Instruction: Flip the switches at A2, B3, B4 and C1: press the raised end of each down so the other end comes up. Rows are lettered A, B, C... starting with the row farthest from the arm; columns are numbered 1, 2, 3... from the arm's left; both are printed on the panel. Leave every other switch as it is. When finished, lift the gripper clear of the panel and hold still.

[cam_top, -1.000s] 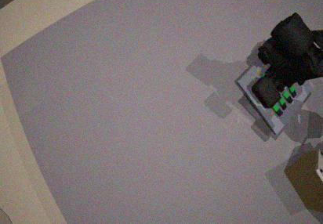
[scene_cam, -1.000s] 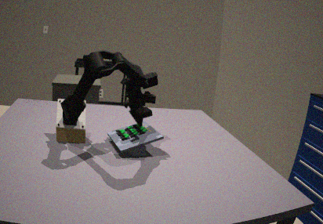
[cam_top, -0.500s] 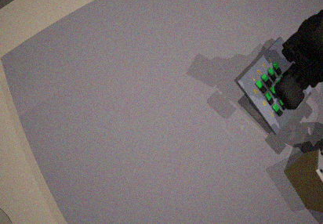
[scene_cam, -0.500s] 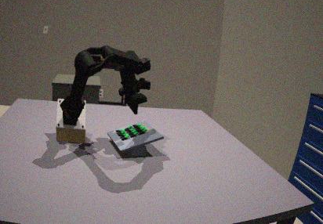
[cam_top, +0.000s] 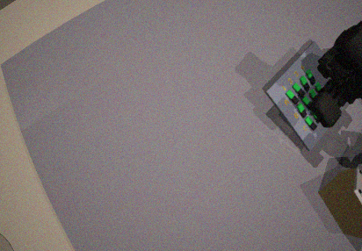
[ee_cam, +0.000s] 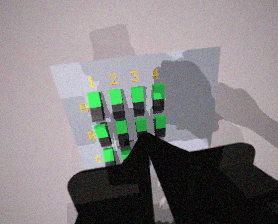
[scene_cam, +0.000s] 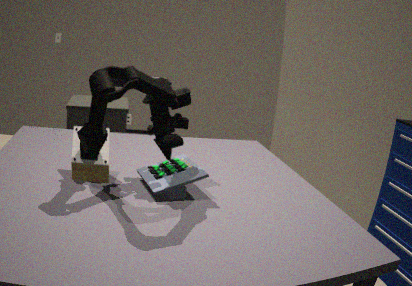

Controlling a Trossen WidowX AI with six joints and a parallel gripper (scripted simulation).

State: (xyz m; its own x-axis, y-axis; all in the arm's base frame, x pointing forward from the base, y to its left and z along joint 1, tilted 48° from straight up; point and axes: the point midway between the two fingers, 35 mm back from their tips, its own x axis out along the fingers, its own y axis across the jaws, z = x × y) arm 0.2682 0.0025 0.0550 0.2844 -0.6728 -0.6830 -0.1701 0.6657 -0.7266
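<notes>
The switch panel [cam_top: 311, 140] [scene_cam: 161, 184] [ee_cam: 70, 86] sits tilted on the table [cam_top: 132, 137] [scene_cam: 250, 226] [ee_cam: 30, 45], out in front of the arm [cam_top: 351, 58] [scene_cam: 100, 78]. Over it hangs the gripper [cam_top: 313, 103] [scene_cam: 169, 157] [ee_cam: 144, 137], closed on nothing, its tips close by switch B3 [cam_top: 313, 93] [ee_cam: 141, 125]; from here I can't tell if they touch. I'd guess B3 is next: centre on its raised end, press straight down, then lift before shifting sideways, lest B4 [cam_top: 318, 86] [ee_cam: 160, 121] get knocked.
</notes>
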